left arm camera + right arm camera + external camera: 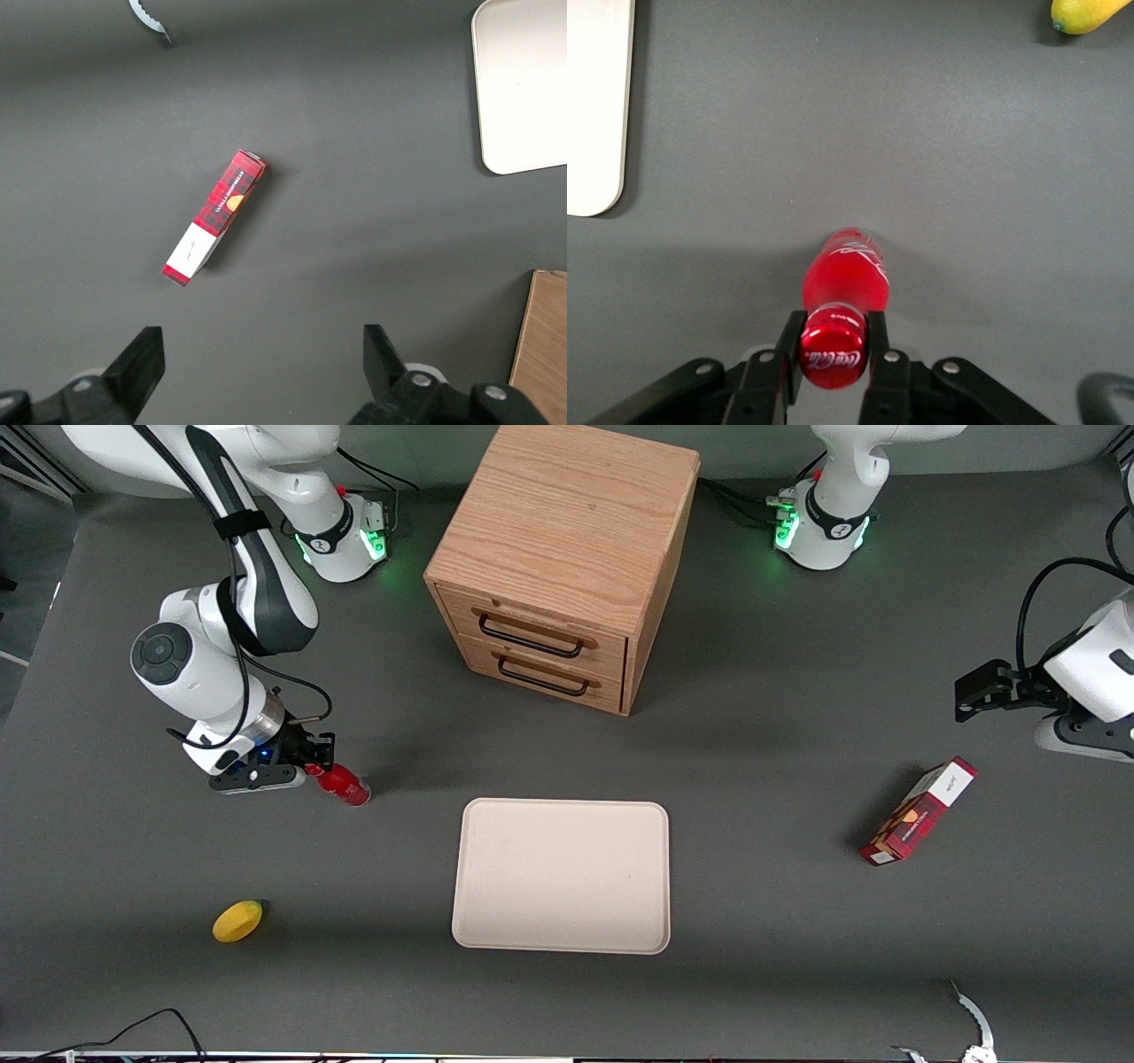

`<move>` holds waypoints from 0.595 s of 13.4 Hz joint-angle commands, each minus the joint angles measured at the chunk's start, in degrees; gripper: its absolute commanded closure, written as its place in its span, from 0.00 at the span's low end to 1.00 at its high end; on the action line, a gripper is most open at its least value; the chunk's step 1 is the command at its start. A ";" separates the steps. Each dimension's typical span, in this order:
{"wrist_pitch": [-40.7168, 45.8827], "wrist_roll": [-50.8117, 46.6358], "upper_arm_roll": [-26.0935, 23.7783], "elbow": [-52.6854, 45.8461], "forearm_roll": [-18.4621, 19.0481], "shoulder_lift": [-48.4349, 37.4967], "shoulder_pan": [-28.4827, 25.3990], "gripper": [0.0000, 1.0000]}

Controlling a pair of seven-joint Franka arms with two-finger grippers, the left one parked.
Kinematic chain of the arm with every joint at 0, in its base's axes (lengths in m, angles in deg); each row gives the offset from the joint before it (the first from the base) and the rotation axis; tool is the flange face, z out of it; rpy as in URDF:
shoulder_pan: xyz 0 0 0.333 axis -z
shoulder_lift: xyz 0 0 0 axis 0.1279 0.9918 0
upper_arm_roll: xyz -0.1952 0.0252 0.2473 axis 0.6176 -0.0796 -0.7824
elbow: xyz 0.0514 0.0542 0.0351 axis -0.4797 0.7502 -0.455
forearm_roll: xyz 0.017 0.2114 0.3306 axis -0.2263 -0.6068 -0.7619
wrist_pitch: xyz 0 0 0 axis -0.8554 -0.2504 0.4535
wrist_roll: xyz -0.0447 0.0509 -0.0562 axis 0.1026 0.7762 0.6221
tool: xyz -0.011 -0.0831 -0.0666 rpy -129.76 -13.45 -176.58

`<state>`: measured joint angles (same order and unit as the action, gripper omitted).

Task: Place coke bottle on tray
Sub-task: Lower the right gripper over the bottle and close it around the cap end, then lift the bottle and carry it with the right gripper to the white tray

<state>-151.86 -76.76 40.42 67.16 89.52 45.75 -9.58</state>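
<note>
The right arm's gripper (312, 769) is pinching the red cap and neck of the coke bottle (344, 785), its two black fingers (788, 345) pressing on either side of the cap near the working arm's end of the dark table (780, 921). The bottle is sitting apart from the cream tray (562, 875), which is lying bare in front of the wooden drawer cabinet (562, 558). A yellow lemon (237, 920) is resting nearer the front camera than the bottle, while a red carton (918, 811) is lying toward the parked arm's end.
</note>
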 commanded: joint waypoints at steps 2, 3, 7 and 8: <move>-0.61 -0.40 -0.16 0.69 0.08 -1.17 -0.14 1.00; 0.00 -0.22 -0.16 -0.62 0.08 -1.17 -0.05 1.00; 14.28 -0.31 -0.16 -13.86 0.17 0.49 -0.05 1.00; 19.64 -0.57 -0.16 -19.13 0.17 1.45 -0.05 1.00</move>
<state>-141.73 -76.75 40.42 58.35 89.52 45.75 -9.59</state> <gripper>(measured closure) 0.687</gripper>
